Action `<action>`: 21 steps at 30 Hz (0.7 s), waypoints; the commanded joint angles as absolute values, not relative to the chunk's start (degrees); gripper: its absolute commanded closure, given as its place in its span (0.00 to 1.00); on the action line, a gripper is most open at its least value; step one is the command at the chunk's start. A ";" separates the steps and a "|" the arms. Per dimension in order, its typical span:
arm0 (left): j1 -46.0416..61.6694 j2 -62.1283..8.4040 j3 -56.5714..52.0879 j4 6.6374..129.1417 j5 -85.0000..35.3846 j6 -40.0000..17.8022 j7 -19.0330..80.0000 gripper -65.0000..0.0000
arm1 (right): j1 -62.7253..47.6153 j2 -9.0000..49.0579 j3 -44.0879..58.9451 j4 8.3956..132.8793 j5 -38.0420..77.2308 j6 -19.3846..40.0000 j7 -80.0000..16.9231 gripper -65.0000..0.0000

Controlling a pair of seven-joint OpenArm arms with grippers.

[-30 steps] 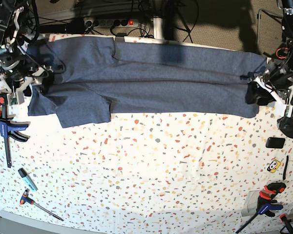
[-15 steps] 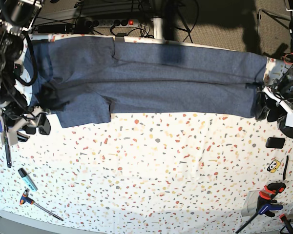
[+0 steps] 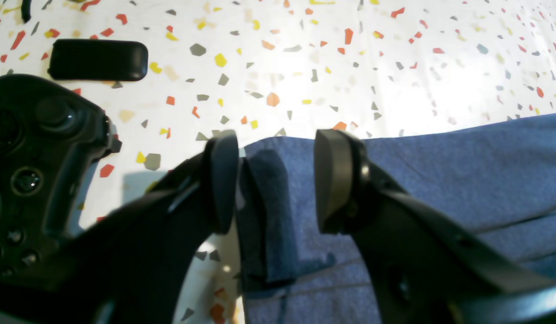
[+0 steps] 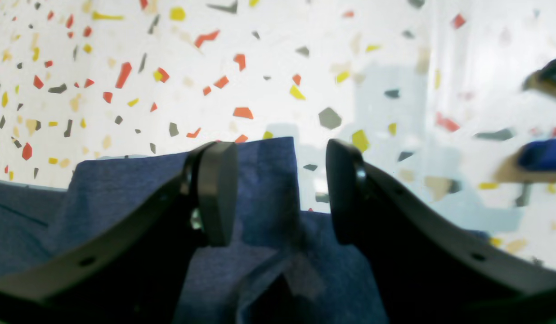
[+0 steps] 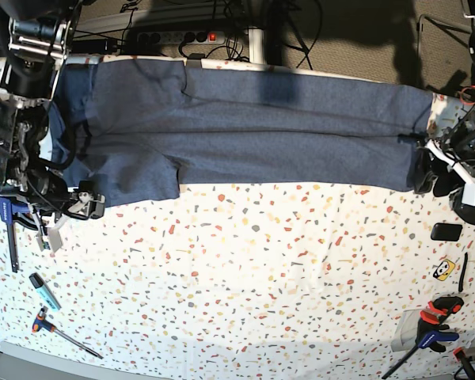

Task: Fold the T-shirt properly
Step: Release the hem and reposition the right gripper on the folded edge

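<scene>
T-shirt (image 5: 261,119) across far part of counter (image 5: 245,277), screwdriver (image 5: 63,332) near left, clamp (image 5: 431,332) near right

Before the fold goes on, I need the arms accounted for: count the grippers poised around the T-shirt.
2: the left gripper, above the T-shirt's right end in the base view; the right gripper, near its left end.

Inscriptions: none legible from where I stand. Labels: one small yellow-and-white sticker (image 5: 443,270), lying on the speckled tabletop (image 5: 245,269); its dark markings too small to make out. Brands, numbers, signs: none readable in any view.
</scene>
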State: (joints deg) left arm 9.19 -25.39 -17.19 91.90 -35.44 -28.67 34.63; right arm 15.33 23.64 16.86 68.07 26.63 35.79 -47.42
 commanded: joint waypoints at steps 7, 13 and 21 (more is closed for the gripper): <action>8.56 -26.35 -17.58 92.82 -36.03 -28.91 32.95 0.59 | 17.28 24.60 14.00 63.26 26.30 35.86 -46.54 0.52; 8.71 -26.35 -17.58 92.82 -36.03 -28.91 32.99 0.59 | 17.30 24.58 10.63 63.02 23.99 35.86 -44.31 0.68; 8.73 -26.35 -17.58 92.82 -36.03 -28.91 33.01 0.59 | 17.43 24.60 10.41 62.98 23.94 35.83 -44.21 0.93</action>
